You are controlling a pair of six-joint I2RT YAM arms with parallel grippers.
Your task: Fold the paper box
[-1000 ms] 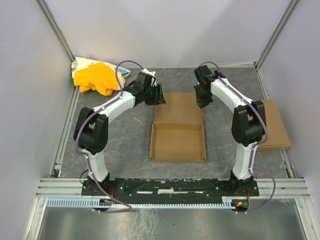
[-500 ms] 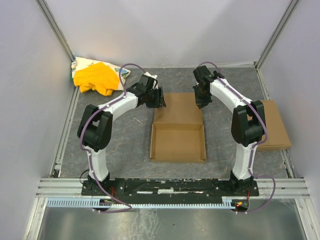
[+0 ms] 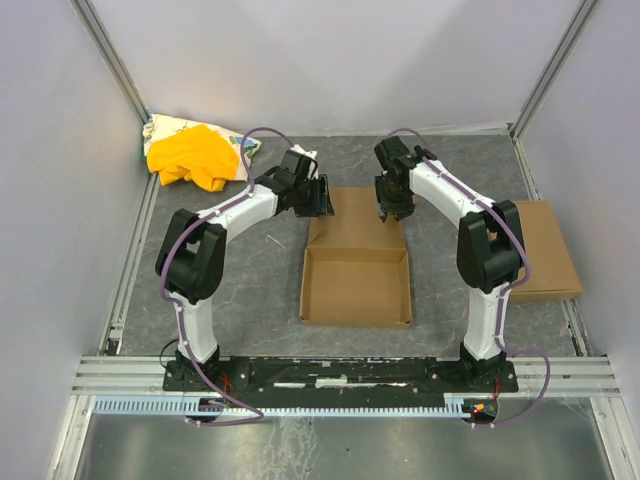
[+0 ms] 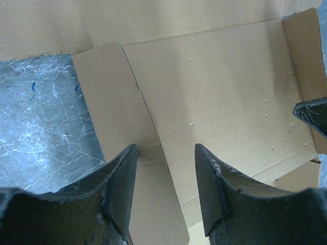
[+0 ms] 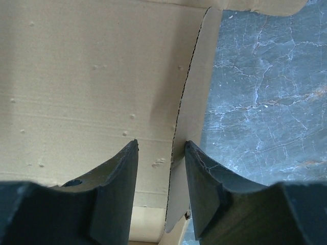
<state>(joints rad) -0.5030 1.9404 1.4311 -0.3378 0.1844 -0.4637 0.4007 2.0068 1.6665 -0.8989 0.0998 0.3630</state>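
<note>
The paper box lies in the middle of the table, its near half a shallow tray with raised walls and its far half a flat open lid. My left gripper is open over the lid's left side flap. The flap's perforated crease runs between the fingers. My right gripper is open over the lid's right side flap, which is partly raised between the fingers. The right gripper's fingertip shows at the edge of the left wrist view.
A yellow cloth bundle lies at the far left corner. A smaller cardboard rectangle lies at the right edge. Grey walls close in the table on three sides.
My right gripper has moved left and nearer, onto the lid's right flap. My left gripper has stayed roughly in place at the lid's left flap.
</note>
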